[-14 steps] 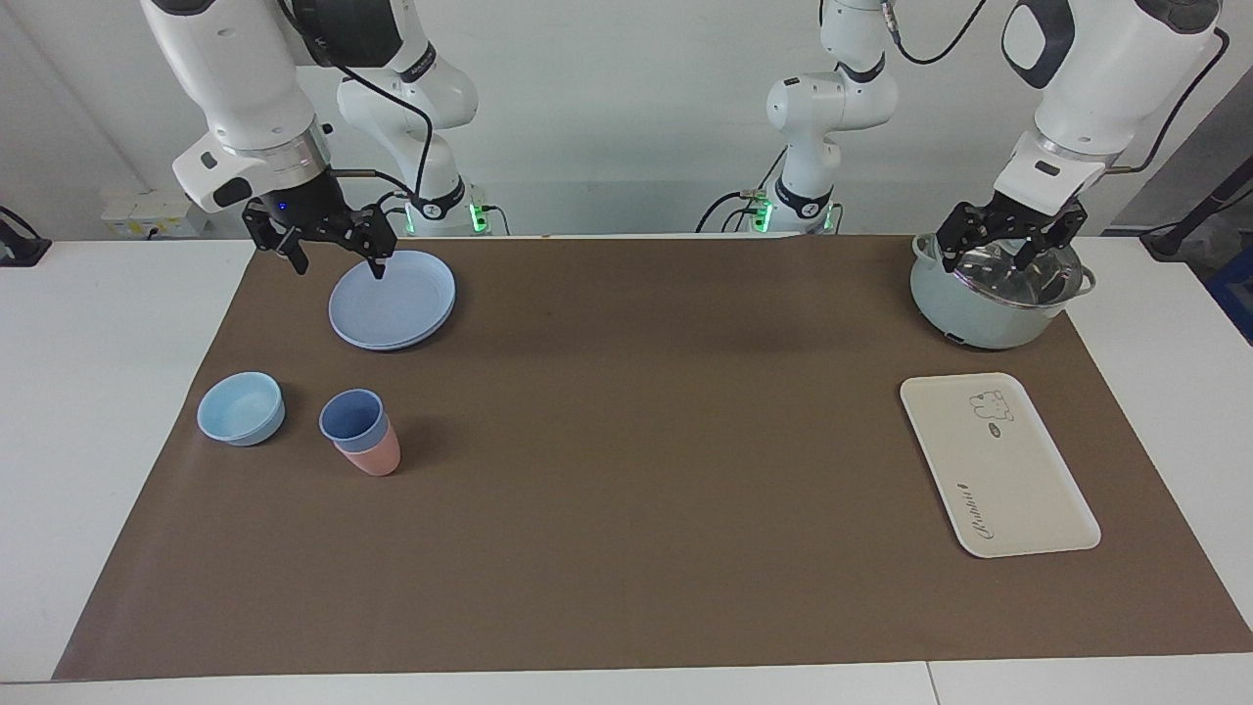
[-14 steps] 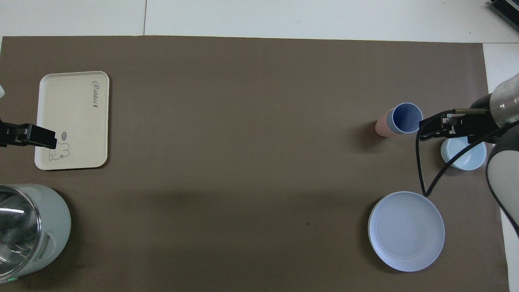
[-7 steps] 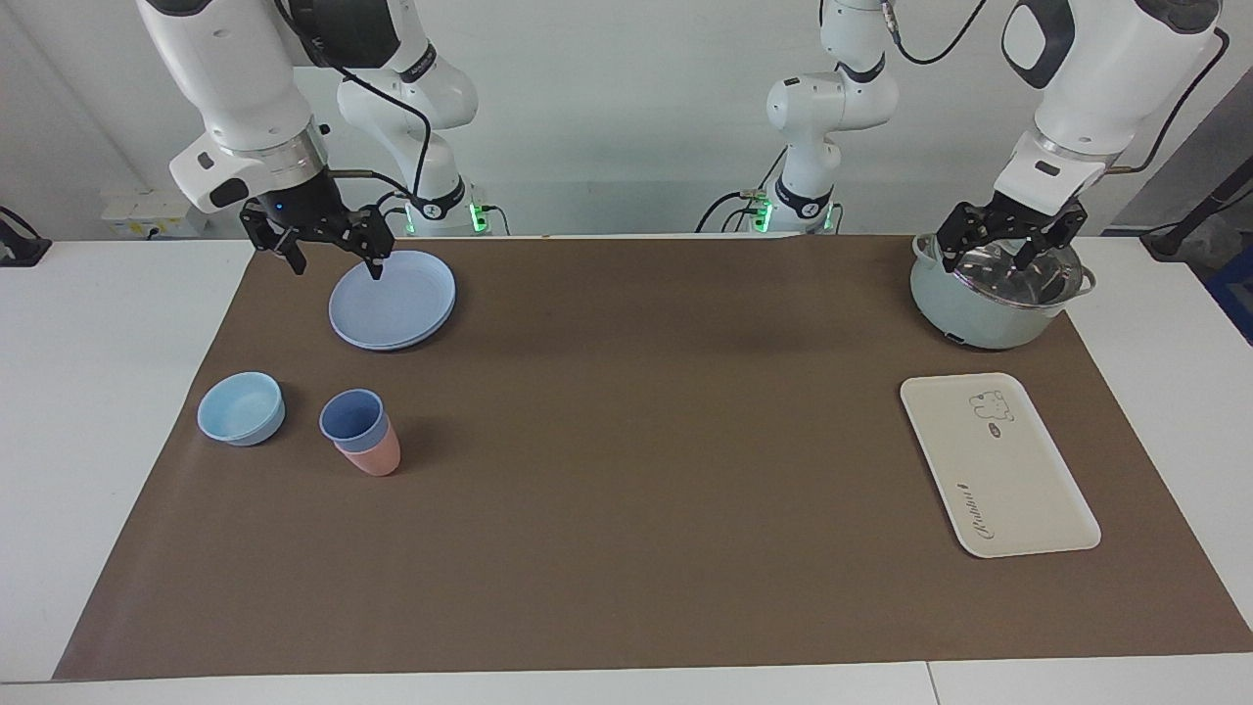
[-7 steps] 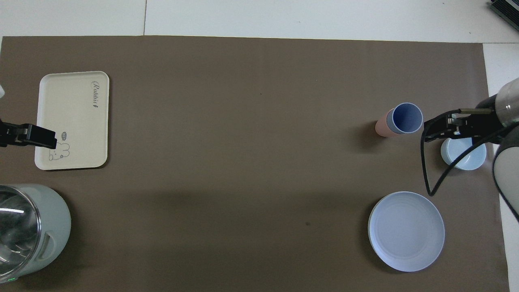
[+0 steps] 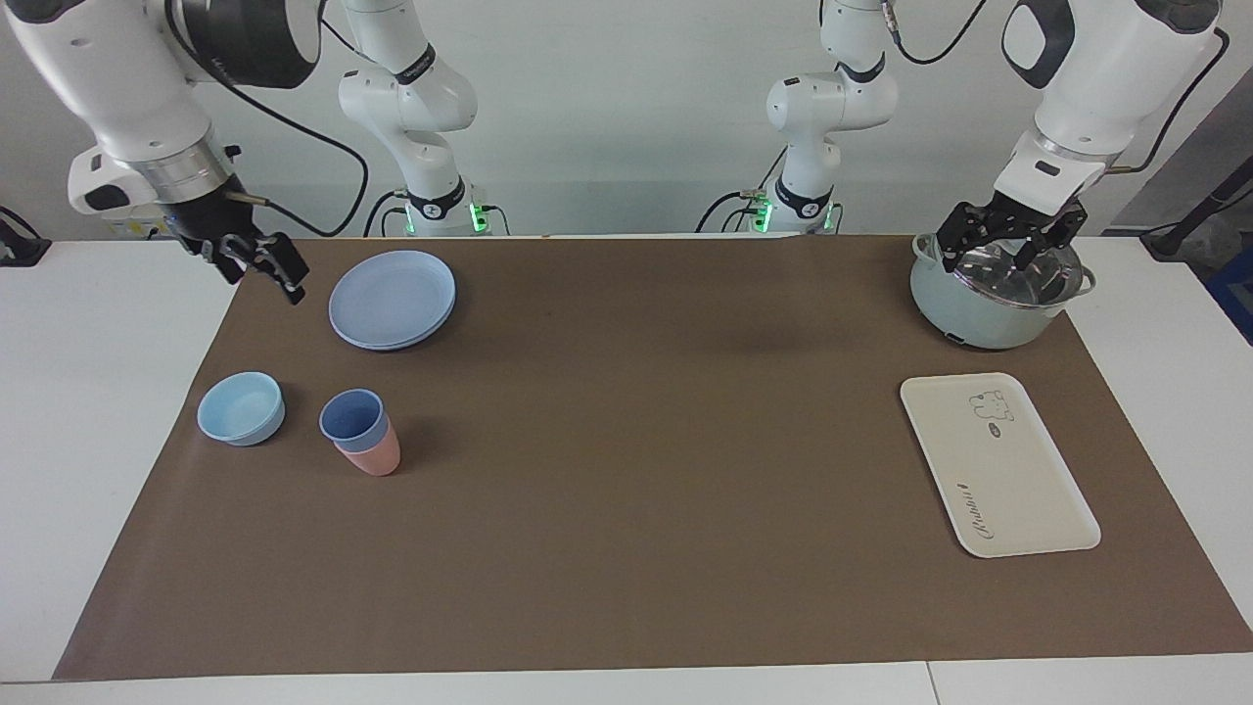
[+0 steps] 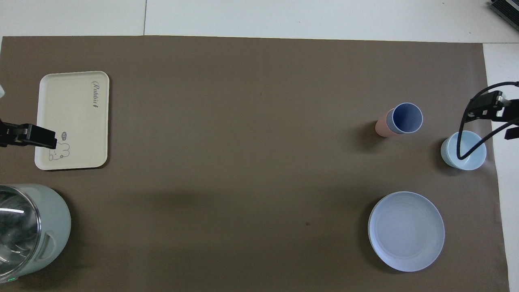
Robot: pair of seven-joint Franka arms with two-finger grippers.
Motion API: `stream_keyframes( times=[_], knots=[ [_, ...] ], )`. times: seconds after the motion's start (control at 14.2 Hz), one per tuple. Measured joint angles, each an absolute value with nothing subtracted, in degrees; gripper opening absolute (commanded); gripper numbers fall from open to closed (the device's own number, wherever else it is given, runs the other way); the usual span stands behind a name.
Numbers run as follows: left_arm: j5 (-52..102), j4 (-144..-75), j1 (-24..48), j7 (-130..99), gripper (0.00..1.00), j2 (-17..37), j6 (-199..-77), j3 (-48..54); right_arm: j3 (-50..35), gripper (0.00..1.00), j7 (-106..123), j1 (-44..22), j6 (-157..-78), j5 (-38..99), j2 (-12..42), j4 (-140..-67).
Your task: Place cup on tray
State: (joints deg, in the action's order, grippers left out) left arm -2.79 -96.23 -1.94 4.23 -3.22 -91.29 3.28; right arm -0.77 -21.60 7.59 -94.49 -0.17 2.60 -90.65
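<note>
Nothing of the task is done yet — the blue cup [image 5: 351, 419] sits nested in a pink cup [image 5: 377, 456] at the right arm's end of the table, beside a light-blue bowl [image 5: 241, 407] and farther from the robots than the round blue plate [image 5: 393, 299]. The tray [image 5: 997, 463] lies bare at the left arm's end, well apart from the cup, just farther from the robots than a pale green pot [image 5: 994, 292]. What is left is everything: to reach the cup, lift it out of the pink one, carry it across the table and set it down on the tray. The right gripper [image 5: 262, 262] is up in the air over the edge of the brown mat, near the bowl and cups, holding nothing; I cannot tell whether its fingers are apart or together. The left gripper [image 5: 1008, 238] hangs over the tray's edge with its fingers spread and empty, and this arm waits. Compared with half a second ago, the right gripper has swung toward the table's end and turned a little, still pointing down — while the left gripper, the cups, bowl, plate, pot and tray have not shifted.
</note>
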Motion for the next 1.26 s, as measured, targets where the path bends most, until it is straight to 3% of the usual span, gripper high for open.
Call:
stream_keyframes(
  times=[0.56, 1.05, 1.26],
  knots=[
    [-2.79, -96.23, -1.94, 4.23, 1.00, -3.22, -91.27, 3.28, -0.70, 0.93, -46.52, 12.38, -105.89, 7.51, 18.25, -87.60],
    [-2.79, -96.23, -1.94, 4.23, 1.00, -3.22, -91.26, 3.28, -0.69, 0.93, -53.63, 13.87, -109.68, 19.87, 32.57, -83.06],
    [-2.79, -96.23, -1.94, 4.23, 1.00, -3.22, -91.26, 3.28, -0.96, 0.93, -55.06, 13.64, -110.46, 25.71, 35.29, -83.44]
  ],
)
